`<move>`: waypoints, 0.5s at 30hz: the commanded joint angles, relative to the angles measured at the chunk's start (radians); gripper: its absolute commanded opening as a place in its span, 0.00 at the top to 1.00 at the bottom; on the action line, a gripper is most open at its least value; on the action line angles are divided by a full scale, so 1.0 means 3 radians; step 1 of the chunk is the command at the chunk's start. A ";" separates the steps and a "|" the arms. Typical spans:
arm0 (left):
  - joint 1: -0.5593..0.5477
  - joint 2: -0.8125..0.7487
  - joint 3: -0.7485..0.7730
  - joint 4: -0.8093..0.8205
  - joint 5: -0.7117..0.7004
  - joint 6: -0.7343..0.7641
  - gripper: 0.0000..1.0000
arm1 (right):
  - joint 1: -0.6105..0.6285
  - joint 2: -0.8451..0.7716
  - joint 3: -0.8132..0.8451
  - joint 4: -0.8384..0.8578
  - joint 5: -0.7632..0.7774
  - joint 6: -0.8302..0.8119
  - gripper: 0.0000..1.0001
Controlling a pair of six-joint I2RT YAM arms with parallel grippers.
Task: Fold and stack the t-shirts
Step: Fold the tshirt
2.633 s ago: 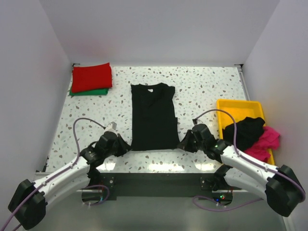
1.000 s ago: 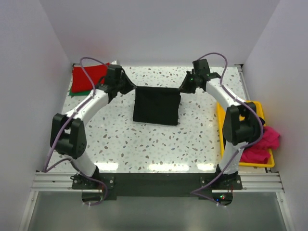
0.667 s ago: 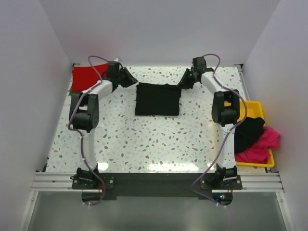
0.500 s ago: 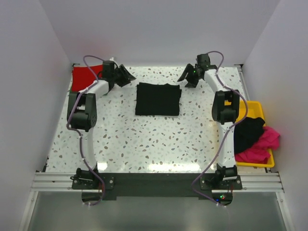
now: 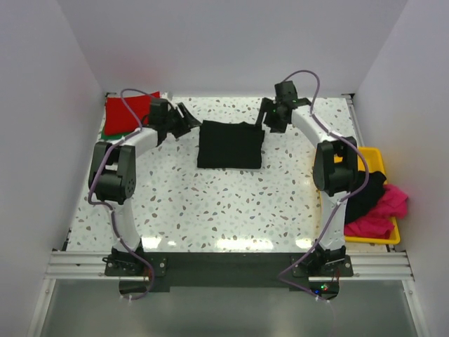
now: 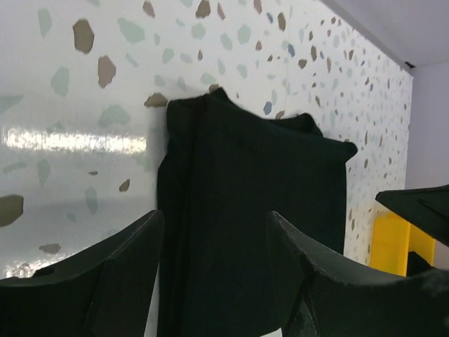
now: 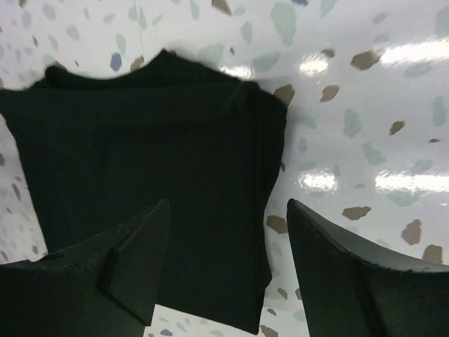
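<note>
Left fingers (image 6: 112, 274): spread apart and holding nothing, hovering just off the left edge of the black shirt (image 5: 230, 145).
Right fingers (image 7: 126, 267): spread wide and empty, above the same shirt's right edge.
Black shirt: folded into a compact rectangle, lying flat on the desk (image 5: 210, 203) at far centre, between the two arms. In the wrist views its far corners look slightly uneven.
Pile: a red shirt (image 5: 125, 112) lies folded in the far left corner, apart from the black shirt.
Tray (image 5: 370, 159): at the right edge, holding a crumpled dark shirt (image 5: 365, 193) and a pink shirt (image 5: 384, 210), both unfolded.
Done: the black shirt's folding looks finished, and the red shirt is folded and placed.
Left: as I judge it, the black shirt has yet to go onto the pile. The two tray shirts then need spreading, folding and stacking.
Progress: roughly halfway, judging by how the shirts lie.
</note>
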 commanded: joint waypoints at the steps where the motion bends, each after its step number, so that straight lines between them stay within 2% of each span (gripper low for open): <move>1: -0.0022 -0.0105 -0.0115 0.0102 -0.0016 0.0129 0.35 | 0.0135 0.0000 -0.0169 0.0041 0.0267 -0.0193 0.29; 11: -0.0145 0.0084 -0.0023 -0.0231 -0.0011 0.0415 0.34 | 0.0232 0.0194 -0.0352 0.0097 0.0334 -0.0214 0.32; 15: -0.0196 0.0166 0.0018 -0.0445 -0.0170 0.0472 0.34 | 0.0227 0.0235 -0.0378 0.0128 0.0334 -0.0204 0.42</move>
